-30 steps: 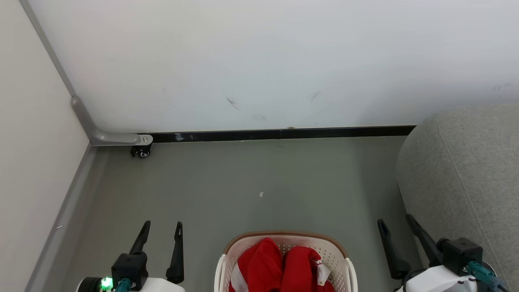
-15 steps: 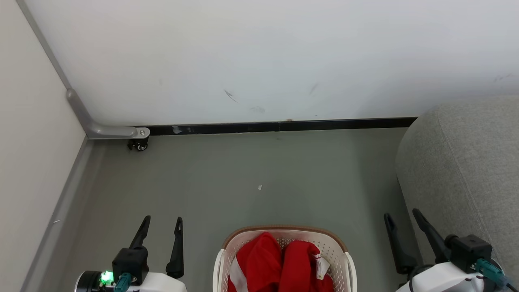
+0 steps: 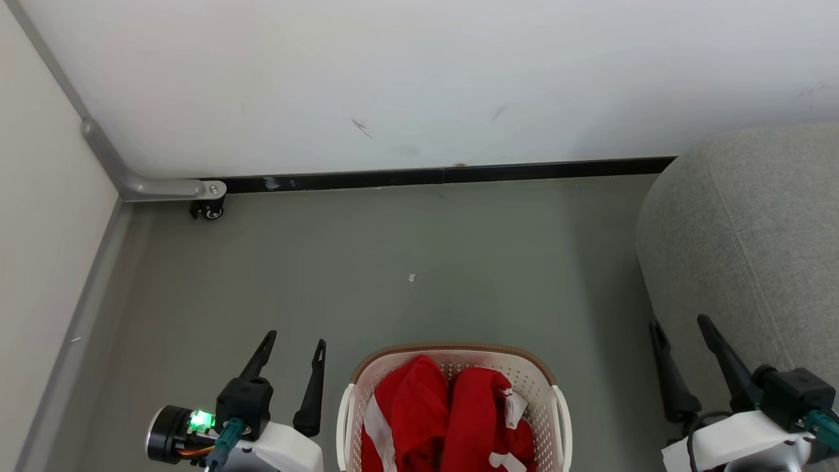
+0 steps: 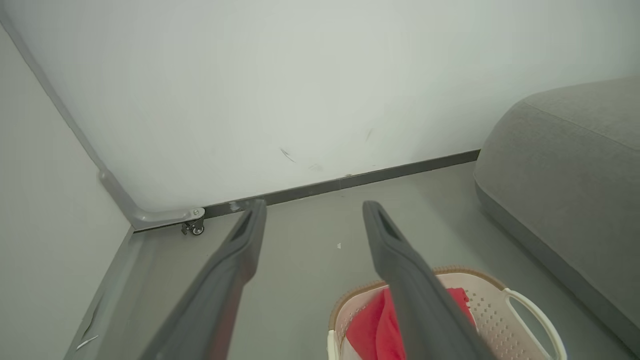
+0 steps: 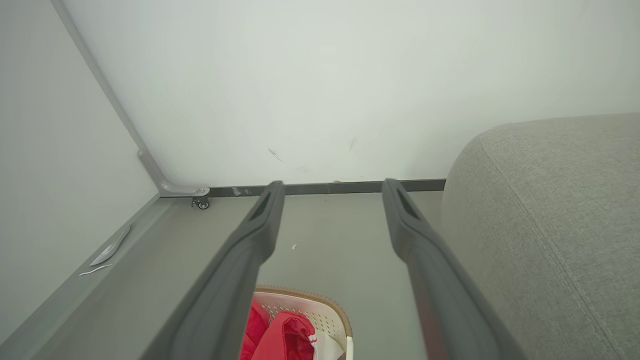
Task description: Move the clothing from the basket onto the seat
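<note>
- Your left pincer (image 3: 294, 340) stands wide and empty over the floor (image 3: 419, 249), just left of the basket (image 3: 532, 383).
- Your right pincer (image 3: 679, 322) is equally wide and holds nothing, between the basket and the seat (image 3: 741, 223).
- The clothing (image 3: 446, 413) lies bunched in the basket, between both pincers and nearer the robot's body.
- By my judgement, you're at the reach-in step; nothing is lifted yet.
- Next, lower one pincer onto the red heap, close on a fold, then carry it right to the seat.
</note>
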